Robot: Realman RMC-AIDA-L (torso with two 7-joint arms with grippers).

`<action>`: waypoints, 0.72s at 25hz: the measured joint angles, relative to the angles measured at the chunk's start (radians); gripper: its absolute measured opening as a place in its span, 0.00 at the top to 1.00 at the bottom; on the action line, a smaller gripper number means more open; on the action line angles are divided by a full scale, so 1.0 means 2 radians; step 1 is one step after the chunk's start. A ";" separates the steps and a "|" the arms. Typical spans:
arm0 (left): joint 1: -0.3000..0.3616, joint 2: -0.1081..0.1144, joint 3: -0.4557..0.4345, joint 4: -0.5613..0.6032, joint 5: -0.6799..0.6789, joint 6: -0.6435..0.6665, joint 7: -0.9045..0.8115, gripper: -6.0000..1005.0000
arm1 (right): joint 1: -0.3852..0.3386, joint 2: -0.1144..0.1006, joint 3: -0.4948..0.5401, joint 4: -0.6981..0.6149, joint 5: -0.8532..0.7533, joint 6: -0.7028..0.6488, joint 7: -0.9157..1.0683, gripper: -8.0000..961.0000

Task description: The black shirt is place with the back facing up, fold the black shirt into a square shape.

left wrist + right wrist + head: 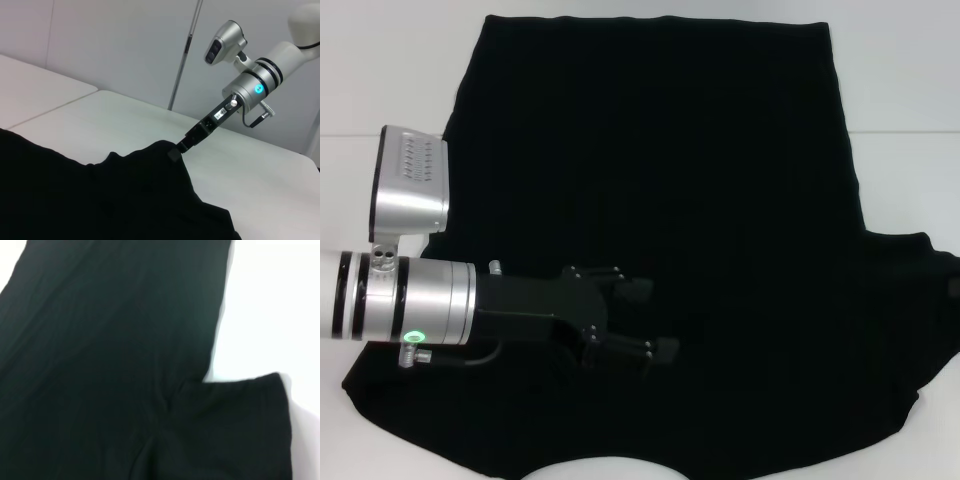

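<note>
The black shirt (720, 200) lay spread flat on the white table (900, 70) (plain side up). The left gripper (650, 318) hovered over it, fingers parted. The right gripper (176, 150) pinched a sleeve edge.

White table (900, 90), one black shirt (720, 200) laid out on it

Shirt's spread flat, plain side up, taking most of the top, running under and past the left gripper (645, 320) fingers. One sleeve sticks out well off from those fingertips, toward the table's right side.
</note>
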 joint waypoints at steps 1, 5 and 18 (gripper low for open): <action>-0.001 0.000 0.000 0.000 0.000 0.000 -0.002 0.08 | 0.000 0.000 0.004 0.000 0.000 0.003 -0.006 0.97; -0.004 -0.001 0.001 0.000 -0.001 0.000 -0.011 0.08 | 0.003 -0.001 0.012 0.001 0.007 0.016 -0.031 0.97; -0.007 -0.006 -0.002 -0.001 -0.002 -0.001 -0.019 0.08 | 0.035 -0.002 -0.004 -0.004 0.019 -0.018 -0.047 0.95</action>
